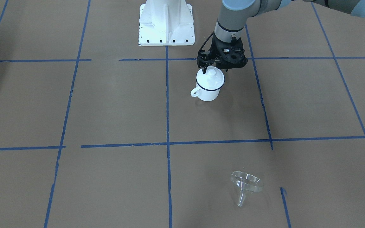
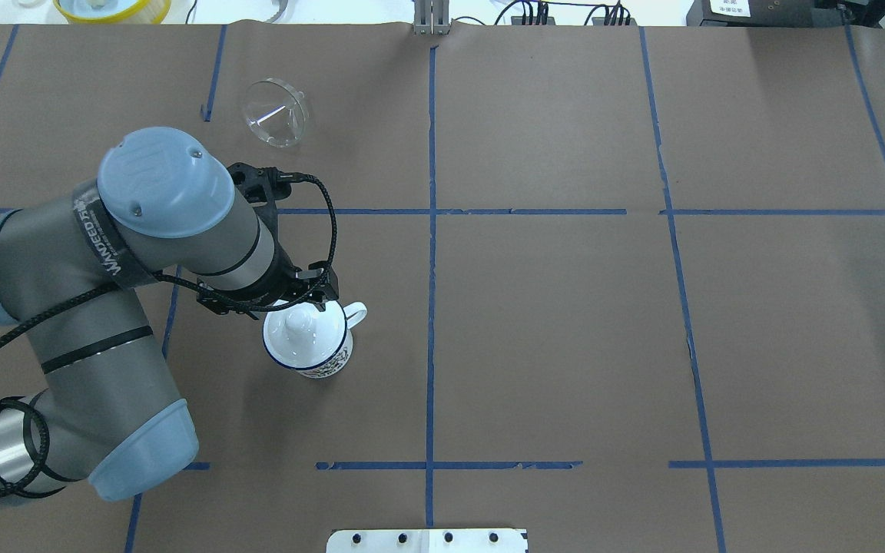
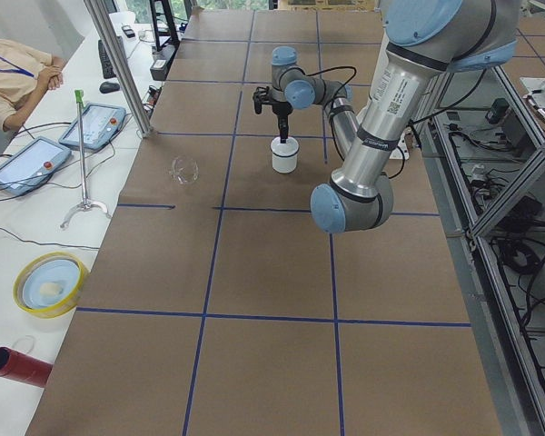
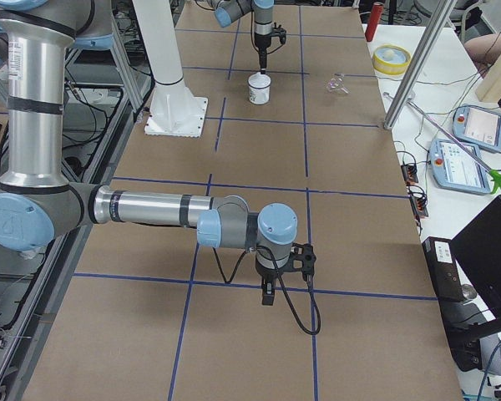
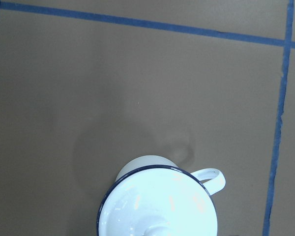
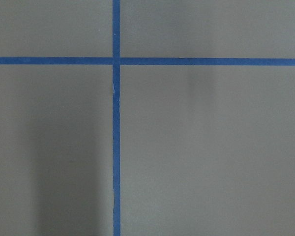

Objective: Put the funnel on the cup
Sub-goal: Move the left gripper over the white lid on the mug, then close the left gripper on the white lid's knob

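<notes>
Hanging over cup (image 1: 208,93), left hand (image 1: 205,70), open-or-closed unclear; funnel (image 1: 246,182) well apart.

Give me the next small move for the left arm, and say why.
Probably settle the left tool on the lid at its knob, close, and lift it off. The lid covers the cup, so the funnel, lying on its side far off, cannot seat yet.
</notes>
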`<action>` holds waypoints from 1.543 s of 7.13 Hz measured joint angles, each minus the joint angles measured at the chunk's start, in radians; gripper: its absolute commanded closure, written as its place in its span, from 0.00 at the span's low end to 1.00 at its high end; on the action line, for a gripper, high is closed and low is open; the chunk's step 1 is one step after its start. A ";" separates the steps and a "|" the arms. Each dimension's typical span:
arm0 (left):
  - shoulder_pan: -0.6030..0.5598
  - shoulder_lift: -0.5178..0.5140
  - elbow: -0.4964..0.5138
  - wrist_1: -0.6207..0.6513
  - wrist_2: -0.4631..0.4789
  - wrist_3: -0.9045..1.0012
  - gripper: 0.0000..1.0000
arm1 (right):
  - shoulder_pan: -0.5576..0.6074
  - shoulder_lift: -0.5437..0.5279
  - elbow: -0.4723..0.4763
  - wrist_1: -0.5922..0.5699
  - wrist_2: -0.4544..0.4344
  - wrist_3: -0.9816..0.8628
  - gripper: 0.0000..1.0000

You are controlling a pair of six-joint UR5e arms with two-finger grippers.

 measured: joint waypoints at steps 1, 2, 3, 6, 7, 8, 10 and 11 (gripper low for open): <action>0.009 -0.003 0.011 0.006 0.009 -0.001 0.17 | 0.000 0.000 0.000 0.000 0.000 0.000 0.00; 0.016 -0.009 0.022 0.008 0.014 -0.001 0.19 | 0.000 0.000 0.000 0.000 0.000 0.000 0.00; 0.020 -0.014 0.028 0.008 0.015 -0.001 0.22 | 0.000 0.000 0.000 0.000 0.000 0.000 0.00; 0.023 -0.019 0.030 0.006 0.016 -0.002 0.26 | 0.000 0.000 0.000 0.000 0.000 0.000 0.00; 0.026 -0.017 0.031 0.005 0.015 -0.002 0.29 | 0.000 0.000 0.000 0.000 0.000 0.000 0.00; 0.030 -0.016 0.032 0.005 0.014 -0.003 0.39 | 0.000 0.000 0.000 0.000 0.000 0.000 0.00; 0.033 -0.014 0.032 0.005 0.013 -0.003 0.60 | 0.000 0.000 0.000 0.000 0.000 0.000 0.00; 0.033 -0.014 0.031 0.005 0.013 -0.003 0.79 | 0.000 0.000 0.000 0.000 0.000 0.000 0.00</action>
